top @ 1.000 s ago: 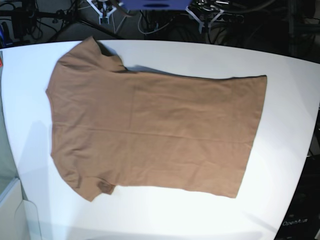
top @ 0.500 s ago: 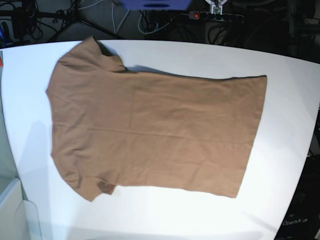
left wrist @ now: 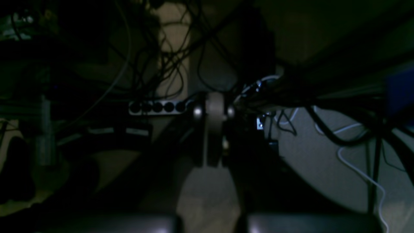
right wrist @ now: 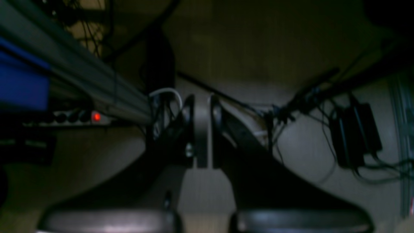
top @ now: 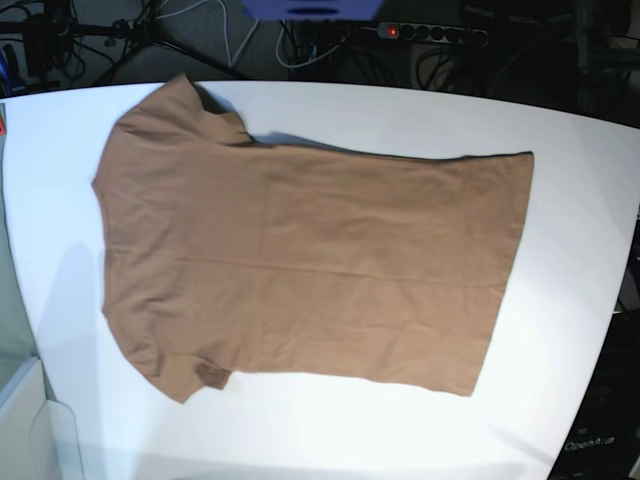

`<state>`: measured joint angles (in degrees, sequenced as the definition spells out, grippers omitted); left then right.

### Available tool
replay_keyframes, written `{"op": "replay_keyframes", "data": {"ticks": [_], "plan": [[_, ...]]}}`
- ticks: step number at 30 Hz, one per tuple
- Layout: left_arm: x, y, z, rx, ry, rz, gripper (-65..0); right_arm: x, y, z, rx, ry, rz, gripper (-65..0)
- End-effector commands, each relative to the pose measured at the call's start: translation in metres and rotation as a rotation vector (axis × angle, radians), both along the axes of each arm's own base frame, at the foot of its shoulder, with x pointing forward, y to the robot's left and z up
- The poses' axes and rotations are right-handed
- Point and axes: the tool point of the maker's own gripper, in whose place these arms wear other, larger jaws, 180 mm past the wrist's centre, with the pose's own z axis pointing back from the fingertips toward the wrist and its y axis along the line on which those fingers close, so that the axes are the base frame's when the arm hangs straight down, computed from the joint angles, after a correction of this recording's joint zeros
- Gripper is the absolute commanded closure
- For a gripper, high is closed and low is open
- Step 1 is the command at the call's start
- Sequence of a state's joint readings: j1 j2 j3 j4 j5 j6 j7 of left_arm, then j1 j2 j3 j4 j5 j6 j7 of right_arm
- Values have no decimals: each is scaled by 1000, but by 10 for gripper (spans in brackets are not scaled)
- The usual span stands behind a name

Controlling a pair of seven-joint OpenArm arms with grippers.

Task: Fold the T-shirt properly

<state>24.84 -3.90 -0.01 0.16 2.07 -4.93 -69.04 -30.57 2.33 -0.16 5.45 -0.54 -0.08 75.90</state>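
The tan-brown T-shirt (top: 310,260) lies spread flat on the white table (top: 400,110), its sleeves and neck end to the left and its hem to the right. Neither arm shows in the base view. In the left wrist view my left gripper (left wrist: 212,108) is shut, its fingers pressed together with nothing between them, over dark floor and cables. In the right wrist view my right gripper (right wrist: 202,103) is also shut and holds nothing. The T-shirt is out of both wrist views.
Behind the table's far edge lie tangled cables and a power strip (top: 430,32) with a red light, also in view as the power strip (right wrist: 74,117). A blue part (top: 312,8) sits at top centre. A pale box (top: 20,420) stands at the lower left.
Both grippers, seen at the top edge of the base view a second ago, have drawn back out of that view. The T-shirt has not moved.
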Motion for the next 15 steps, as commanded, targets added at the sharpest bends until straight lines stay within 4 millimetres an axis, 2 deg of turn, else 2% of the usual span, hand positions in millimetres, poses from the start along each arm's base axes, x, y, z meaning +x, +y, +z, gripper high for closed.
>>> {"op": "replay_keyframes", "data": {"ticks": [1, 5, 8, 12, 15], "plan": [[-16, 2, 11, 2, -18, 2, -10, -12, -2, 10, -8, -13, 3, 0], [-38, 2, 26, 1, -28, 2, -11, -11, -7, 32, -27, -89, 18, 0], [-42, -1, 32, -4, -43, 3, -11, -4, -9, 64, -40, -192, 49, 0], [-36, -6, 50, -16, -127, -1, -11, 8, -8, 105, -46, -306, 82, 0], [-25, -5, 81, -13, -242, 24, -11, 18, -7, 124, -49, -362, 97, -20]]}}
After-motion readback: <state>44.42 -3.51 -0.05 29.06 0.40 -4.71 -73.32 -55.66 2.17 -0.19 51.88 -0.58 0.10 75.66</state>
